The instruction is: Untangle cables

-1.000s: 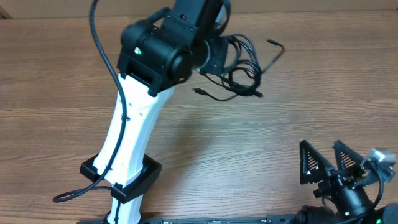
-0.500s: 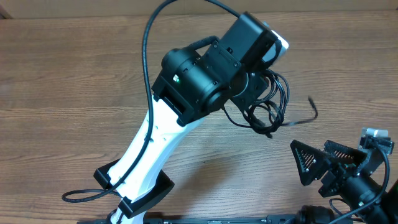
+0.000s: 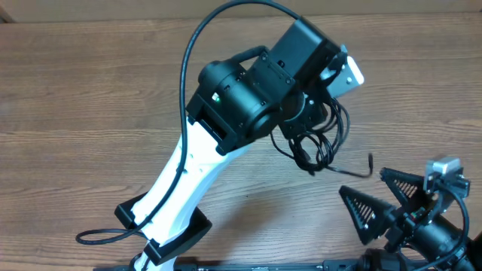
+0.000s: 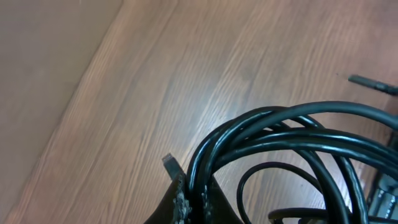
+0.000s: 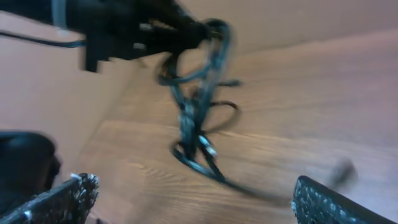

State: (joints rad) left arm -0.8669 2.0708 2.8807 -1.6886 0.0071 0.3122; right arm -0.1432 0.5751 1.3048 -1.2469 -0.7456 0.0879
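Right jaws sitting wide apart, released, gripping nothing, by near right corner of counter [image 3: 75, 98]; textured right fingers [image 3: 363, 216] flanking bare wood. Just beyond, loose plug end [image 3: 370, 160] trailing toward right edge. Cables [image 3: 316, 143] hanging as tangled looped bundle right of counter middle, lower loops in the air above counter. Left jaws clenching top of bundle, several glossy strands pinched between left fingers [image 4: 168, 208], left arm [image 3: 226, 90] covering grasp from overhead.
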